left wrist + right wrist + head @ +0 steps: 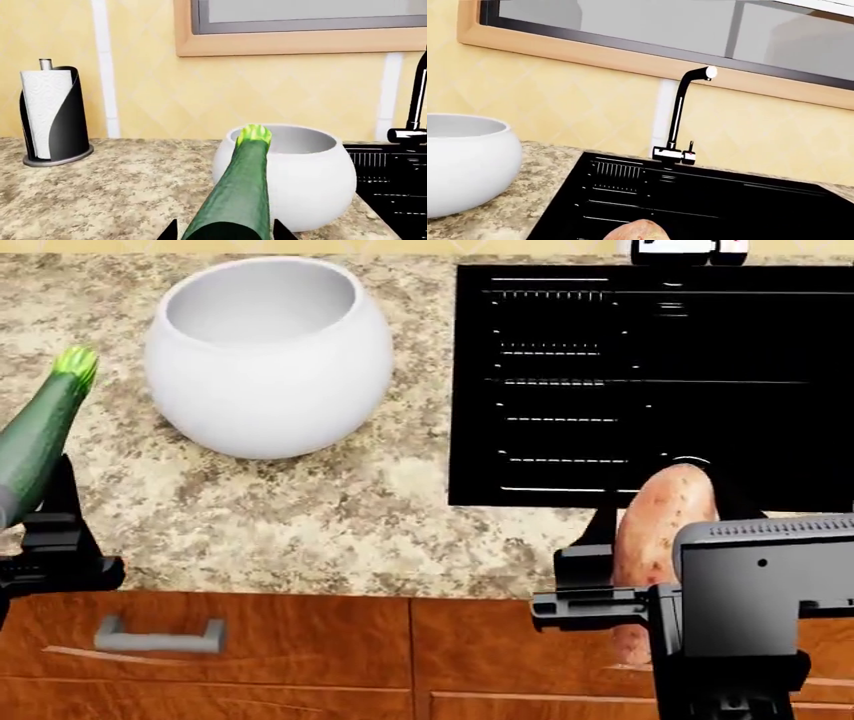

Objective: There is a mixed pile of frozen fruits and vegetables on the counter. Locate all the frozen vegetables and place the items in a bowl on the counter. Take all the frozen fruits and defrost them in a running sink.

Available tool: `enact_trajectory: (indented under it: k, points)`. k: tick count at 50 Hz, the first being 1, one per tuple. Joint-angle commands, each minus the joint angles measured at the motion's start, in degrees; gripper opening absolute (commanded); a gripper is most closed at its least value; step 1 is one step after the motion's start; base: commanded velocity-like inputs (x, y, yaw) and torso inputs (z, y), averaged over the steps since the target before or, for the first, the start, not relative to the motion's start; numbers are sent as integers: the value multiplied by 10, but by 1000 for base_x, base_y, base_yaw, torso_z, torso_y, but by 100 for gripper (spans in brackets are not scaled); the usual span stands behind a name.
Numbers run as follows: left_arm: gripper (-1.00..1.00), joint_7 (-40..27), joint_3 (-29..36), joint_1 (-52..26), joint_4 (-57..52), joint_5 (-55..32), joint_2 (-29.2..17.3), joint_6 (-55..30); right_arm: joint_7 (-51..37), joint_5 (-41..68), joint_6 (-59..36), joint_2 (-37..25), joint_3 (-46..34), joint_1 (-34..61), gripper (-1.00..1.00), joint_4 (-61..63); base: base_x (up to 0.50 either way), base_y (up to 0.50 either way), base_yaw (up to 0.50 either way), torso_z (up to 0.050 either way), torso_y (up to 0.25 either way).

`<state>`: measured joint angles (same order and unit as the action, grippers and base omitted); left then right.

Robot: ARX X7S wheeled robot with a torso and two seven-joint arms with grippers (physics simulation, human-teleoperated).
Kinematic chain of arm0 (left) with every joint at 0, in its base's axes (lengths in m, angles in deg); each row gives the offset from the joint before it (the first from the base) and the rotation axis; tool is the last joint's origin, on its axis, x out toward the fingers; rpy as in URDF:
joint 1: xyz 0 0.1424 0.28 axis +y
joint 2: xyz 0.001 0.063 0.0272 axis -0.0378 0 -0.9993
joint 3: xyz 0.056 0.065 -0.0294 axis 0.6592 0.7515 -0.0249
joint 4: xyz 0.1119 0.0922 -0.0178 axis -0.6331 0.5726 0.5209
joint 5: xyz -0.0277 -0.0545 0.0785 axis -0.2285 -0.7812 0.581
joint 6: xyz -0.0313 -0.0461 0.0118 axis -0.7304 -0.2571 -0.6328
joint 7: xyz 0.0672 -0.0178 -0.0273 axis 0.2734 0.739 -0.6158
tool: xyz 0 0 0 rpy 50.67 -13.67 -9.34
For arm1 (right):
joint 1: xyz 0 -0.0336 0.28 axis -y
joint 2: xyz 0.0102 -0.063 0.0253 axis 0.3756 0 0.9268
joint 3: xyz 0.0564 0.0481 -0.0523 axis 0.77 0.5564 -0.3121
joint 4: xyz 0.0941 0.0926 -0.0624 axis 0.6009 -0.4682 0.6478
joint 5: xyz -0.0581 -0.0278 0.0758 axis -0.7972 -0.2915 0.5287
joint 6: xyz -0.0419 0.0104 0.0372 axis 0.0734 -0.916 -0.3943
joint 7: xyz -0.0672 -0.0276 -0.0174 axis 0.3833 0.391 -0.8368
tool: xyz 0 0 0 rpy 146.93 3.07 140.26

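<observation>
Over the granite counter, my left pincer is clamped on the zucchini beside the white bowl, while my right pincer grips the sweet potato at the black sink's near edge.

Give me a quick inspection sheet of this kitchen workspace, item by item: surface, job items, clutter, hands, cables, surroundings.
Surface: speckled granite counter with a black sink set into it; no water seen running.
Job's things: white bowl upright on the counter beside the sink, looks empty; zucchini and sweet potato both held off the counter.
Clutter: paper towel holder standing on the counter by the wall.
Grippers: left hand shut on the zucchini; right hand shut on the sweet potato, near the sink's front edge.
Cables: nothing seen.
Surroundings: black faucet behind the sink, yellow tiled wall, window frame above, wooden drawers below.
</observation>
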<state>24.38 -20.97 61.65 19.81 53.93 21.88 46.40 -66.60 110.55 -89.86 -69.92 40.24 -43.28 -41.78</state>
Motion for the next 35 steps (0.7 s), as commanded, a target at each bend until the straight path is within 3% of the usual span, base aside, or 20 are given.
enact_trajectory:
  k: [1,35]
  points:
    - [-100,-7,1,-2,8,2,2,8,3,-20,5,-2,1,-1,-100,-8,500,130,0,0,0]
    - [-100,-12,-7,1,3,-6,-8,5,-46,-33,-53,-37,10,-5,-100,37,495,290,0,0,1]
